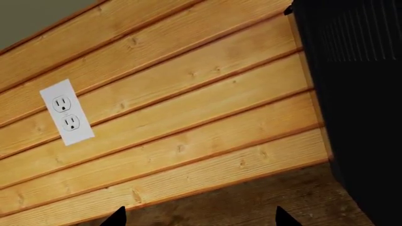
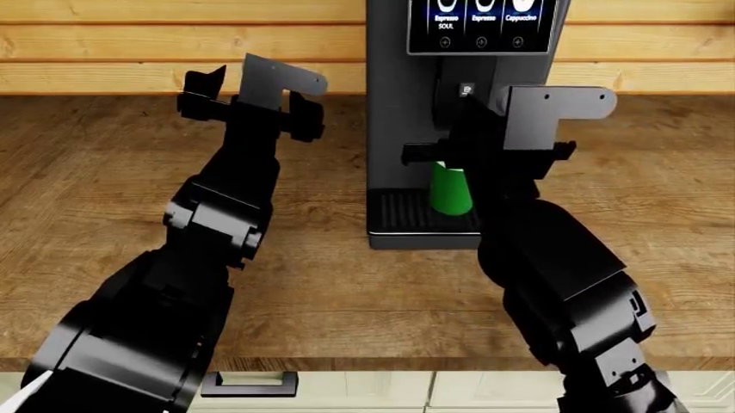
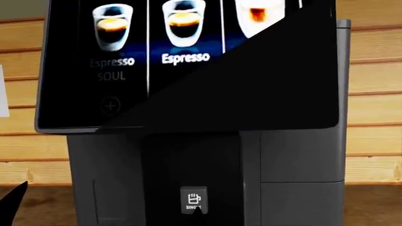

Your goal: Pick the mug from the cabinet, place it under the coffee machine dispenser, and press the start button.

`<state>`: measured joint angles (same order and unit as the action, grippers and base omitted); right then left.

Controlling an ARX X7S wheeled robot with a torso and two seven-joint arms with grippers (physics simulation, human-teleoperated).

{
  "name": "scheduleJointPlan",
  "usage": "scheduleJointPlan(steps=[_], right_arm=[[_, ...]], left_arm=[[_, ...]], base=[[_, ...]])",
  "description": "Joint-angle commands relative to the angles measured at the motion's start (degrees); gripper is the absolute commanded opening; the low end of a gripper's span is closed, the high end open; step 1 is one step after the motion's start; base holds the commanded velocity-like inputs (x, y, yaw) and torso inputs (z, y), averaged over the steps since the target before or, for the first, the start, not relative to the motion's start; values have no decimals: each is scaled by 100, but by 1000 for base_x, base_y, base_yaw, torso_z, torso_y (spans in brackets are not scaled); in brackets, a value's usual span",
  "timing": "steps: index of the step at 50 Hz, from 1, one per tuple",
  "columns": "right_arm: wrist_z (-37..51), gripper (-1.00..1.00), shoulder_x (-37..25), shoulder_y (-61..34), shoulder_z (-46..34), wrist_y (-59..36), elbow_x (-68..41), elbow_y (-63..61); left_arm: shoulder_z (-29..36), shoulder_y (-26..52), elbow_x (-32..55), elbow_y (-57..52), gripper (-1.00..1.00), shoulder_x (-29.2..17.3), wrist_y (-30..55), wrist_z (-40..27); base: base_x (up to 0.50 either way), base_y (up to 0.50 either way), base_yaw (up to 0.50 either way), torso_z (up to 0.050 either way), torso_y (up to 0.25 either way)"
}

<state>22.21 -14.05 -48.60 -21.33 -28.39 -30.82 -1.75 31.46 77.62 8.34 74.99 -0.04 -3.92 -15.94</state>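
The green mug point(image 2: 450, 191) stands upright on the ribbed drip tray point(image 2: 397, 211) of the dark grey coffee machine point(image 2: 397, 103), below the black dispenser point(image 2: 460, 96). My right gripper point(image 2: 491, 151) hovers just above and in front of the mug's rim, open, with nothing in it. The right wrist view faces the dispenser block with its white mark point(image 3: 193, 201) and the drink screen point(image 3: 169, 52); the mug is out of that view. My left gripper point(image 2: 247, 105) is raised left of the machine, open and empty, with its fingertips point(image 1: 116, 217) wide apart.
The wooden counter point(image 2: 115, 215) runs to a plank wall point(image 1: 188, 117) with a white outlet point(image 1: 67, 112). The machine's dark side point(image 1: 358, 94) is close to my left gripper. A drawer handle point(image 2: 247, 383) sits below the counter's front edge.
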Motion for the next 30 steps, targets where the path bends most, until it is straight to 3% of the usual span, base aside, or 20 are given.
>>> scheduleJointPlan(steps=[1, 10, 25, 26, 30], right_arm=[[-28, -100, -57, -242, 92, -116, -354, 321], [417, -100, -402, 306, 280, -687, -967, -1460], [892, -100, -1028, 1110, 823, -1083, -1791, -3141], [935, 100, -1095, 1166, 874, -1099, -1827, -3264], [1121, 100, -1365, 1379, 1202, -1161, -2115, -3741]], left_arm=[[12, 5, 10, 0, 100, 0, 6, 3], [13, 4, 3, 0, 100, 0, -4, -10], [-3, 3, -3, 0, 100, 0, -22, -17], [-53, 0, -47, 0, 100, -2, -98, -115], [-446, 41, -135, 0, 100, -6, -496, -391]], base=[[15, 0, 8, 0, 0], [4, 1, 3, 0, 0], [0, 0, 0, 0, 0], [0, 0, 0, 0, 0], [0, 0, 0, 0, 0]])
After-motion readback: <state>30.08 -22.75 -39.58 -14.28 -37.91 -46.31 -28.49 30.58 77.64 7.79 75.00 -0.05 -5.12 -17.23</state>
